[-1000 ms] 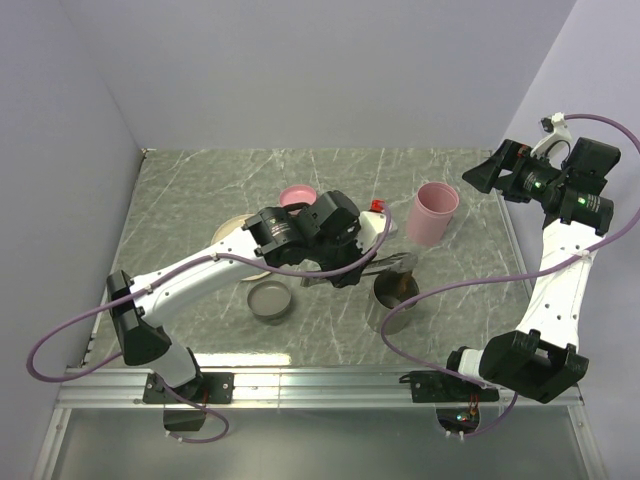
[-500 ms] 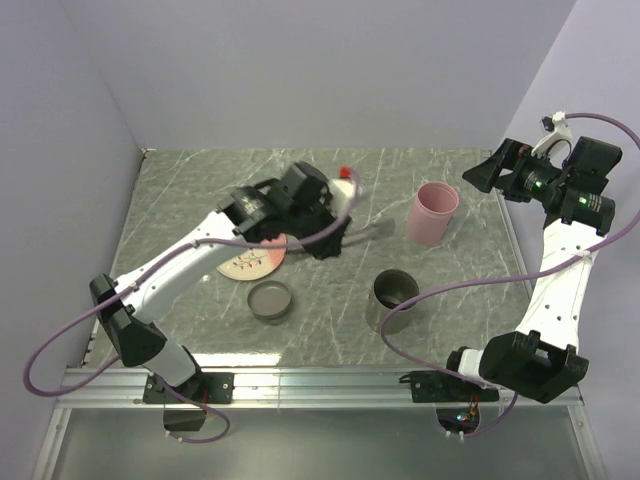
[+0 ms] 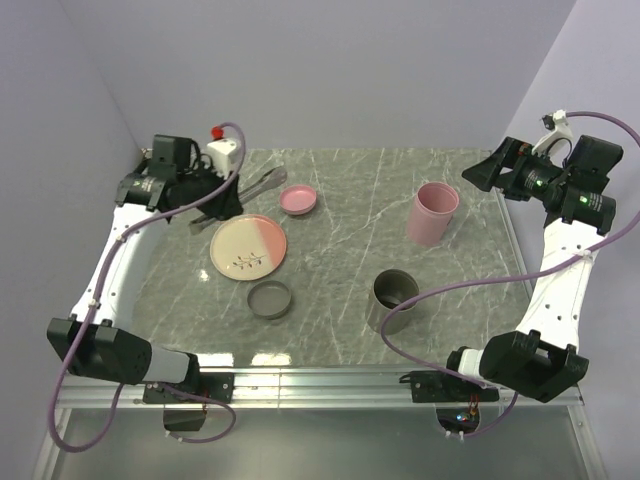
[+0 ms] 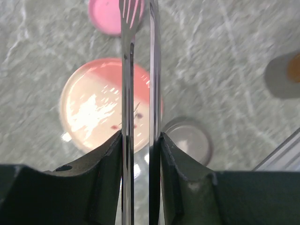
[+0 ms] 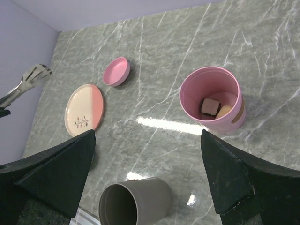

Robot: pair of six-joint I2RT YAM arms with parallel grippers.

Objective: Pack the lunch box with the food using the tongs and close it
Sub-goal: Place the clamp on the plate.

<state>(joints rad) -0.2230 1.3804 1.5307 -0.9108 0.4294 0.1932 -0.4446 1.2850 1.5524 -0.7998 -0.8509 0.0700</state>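
My left gripper (image 3: 218, 205) hangs high at the back left, shut on the silver tongs (image 3: 262, 182). In the left wrist view the tongs' two arms (image 4: 127, 70) run nearly parallel between my fingers (image 4: 108, 159), with nothing at the tips. The grey round lunch box (image 3: 395, 297) stands open, and an orange bit (image 4: 294, 68) shows inside it. Its grey lid (image 3: 270, 299) lies flat to the left. A pink tub (image 5: 211, 98) holds a white-brown square of food (image 5: 210, 106) and an orange piece (image 5: 224, 110). My right gripper (image 3: 478, 178) hovers open at the far right, holding nothing.
A cream-and-pink plate (image 3: 248, 247) with a leaf print lies left of centre with no food on it. A small pink lid (image 3: 299, 200) lies behind it. Walls close in on the left, back and right. A metal rail (image 3: 320, 378) runs along the near edge.
My left arm has swung with the tongs from over the grey lunch box across the plate to the back left corner. The right arm has not moved.
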